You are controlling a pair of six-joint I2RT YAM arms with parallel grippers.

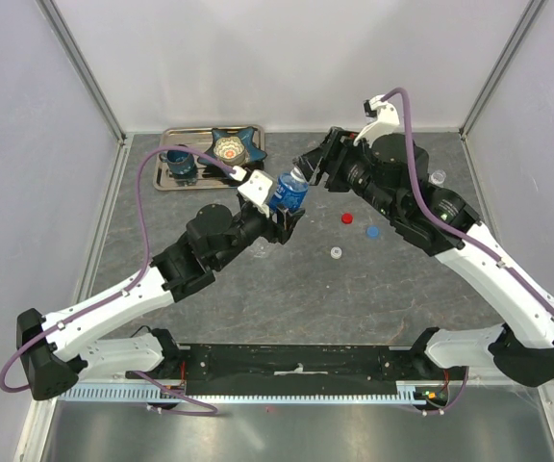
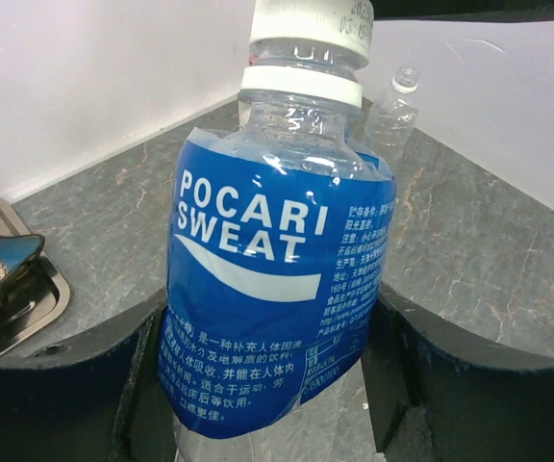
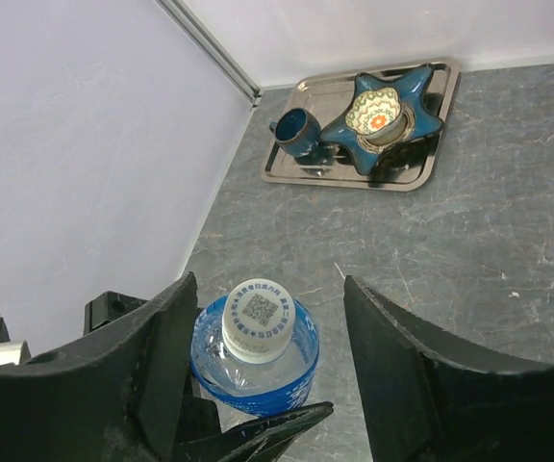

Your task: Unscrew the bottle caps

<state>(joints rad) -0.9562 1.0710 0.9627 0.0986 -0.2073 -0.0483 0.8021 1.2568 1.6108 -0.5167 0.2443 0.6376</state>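
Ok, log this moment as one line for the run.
left gripper: shut on blue-labelled bottle | white cap: on | right gripper: open over it | table: red cap, blue cap, loose white cap

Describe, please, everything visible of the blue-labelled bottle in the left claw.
The bottle is clear plastic with a blue label reading POCARI SWEAT in white. Its white cap, a code printed on top, is screwed on above a white neck ring. The left claw grips its lower body; the right claw stands open astride the cap, not touching it.
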